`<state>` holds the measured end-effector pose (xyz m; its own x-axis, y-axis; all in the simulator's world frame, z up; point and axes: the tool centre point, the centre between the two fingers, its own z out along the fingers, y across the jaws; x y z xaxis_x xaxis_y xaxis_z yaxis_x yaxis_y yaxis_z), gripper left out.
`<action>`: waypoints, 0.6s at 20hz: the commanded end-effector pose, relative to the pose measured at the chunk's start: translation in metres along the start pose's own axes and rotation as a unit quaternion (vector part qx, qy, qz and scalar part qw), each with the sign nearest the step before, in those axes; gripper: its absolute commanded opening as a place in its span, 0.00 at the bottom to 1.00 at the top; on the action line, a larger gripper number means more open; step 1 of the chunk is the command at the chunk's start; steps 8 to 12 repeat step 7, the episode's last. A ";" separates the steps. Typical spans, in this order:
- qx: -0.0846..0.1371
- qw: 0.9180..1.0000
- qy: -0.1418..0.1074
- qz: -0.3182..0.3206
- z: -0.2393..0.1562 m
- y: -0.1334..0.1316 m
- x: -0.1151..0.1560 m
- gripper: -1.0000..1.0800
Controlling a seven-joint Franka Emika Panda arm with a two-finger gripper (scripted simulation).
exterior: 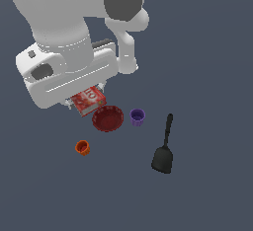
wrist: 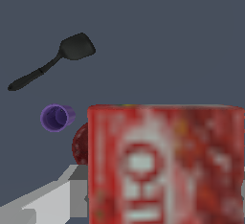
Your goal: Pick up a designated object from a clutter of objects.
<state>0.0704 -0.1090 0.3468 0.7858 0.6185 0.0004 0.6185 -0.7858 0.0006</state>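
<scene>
The hand (exterior: 85,98) is clasping the red box (exterior: 89,100) — tilted, just beside the red bowl (exterior: 107,118) — lifting it clear, I'd judge.

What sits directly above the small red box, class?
The white gripper sits directly over the red box, covering the box's far end. Whether its fingers are gripping the box is hidden. The dark-red bowl lies beside the box.
</scene>
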 end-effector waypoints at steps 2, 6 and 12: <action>0.000 1.000 0.000 0.000 -0.007 0.001 0.005 0.00; 0.000 1.000 0.000 0.000 -0.010 0.002 0.008 0.00; 0.000 1.000 0.000 0.000 -0.010 0.002 0.008 0.00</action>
